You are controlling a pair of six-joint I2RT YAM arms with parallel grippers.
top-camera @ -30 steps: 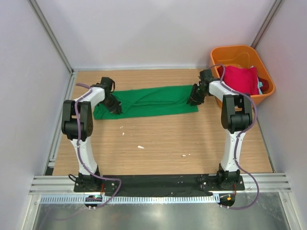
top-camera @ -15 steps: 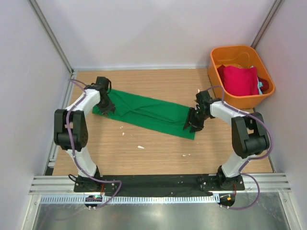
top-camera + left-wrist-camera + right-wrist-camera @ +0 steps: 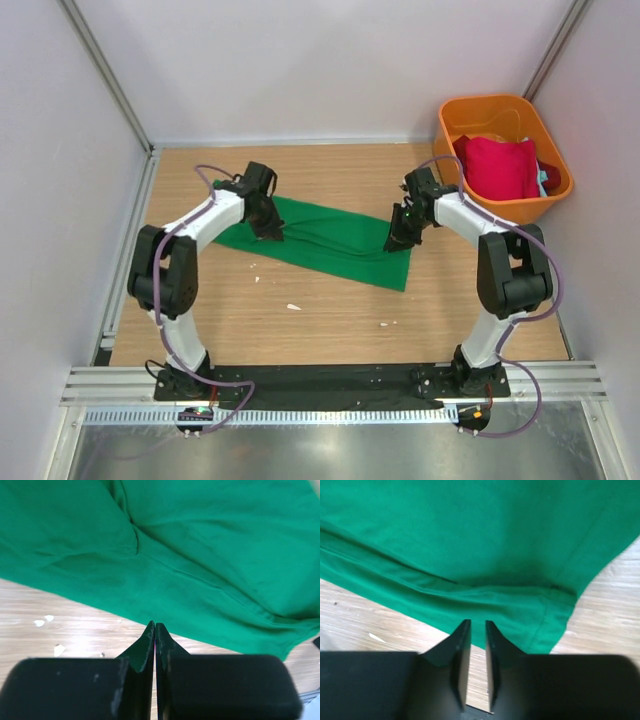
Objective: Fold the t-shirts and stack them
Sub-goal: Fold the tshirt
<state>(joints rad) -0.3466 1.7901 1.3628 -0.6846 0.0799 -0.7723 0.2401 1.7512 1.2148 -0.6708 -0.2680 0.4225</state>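
- Left tool is closed on nothing at the green t-shirt's edge; right tool stands slightly parted above its hem corner, nothing pinched
- Green t-shirt lies as a slanted folded band on the bench, likely flat so the next fold can be gripped
- Only the top view shows the red t-shirt in the orange bin, beyond the green t-shirt's right end; wrist views show seams

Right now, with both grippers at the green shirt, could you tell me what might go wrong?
The left gripper is shut at the edge of the green shirt with no cloth visibly pinched; a lift may come up empty. The right gripper stands slightly open over a bunched hem and might catch only one layer.
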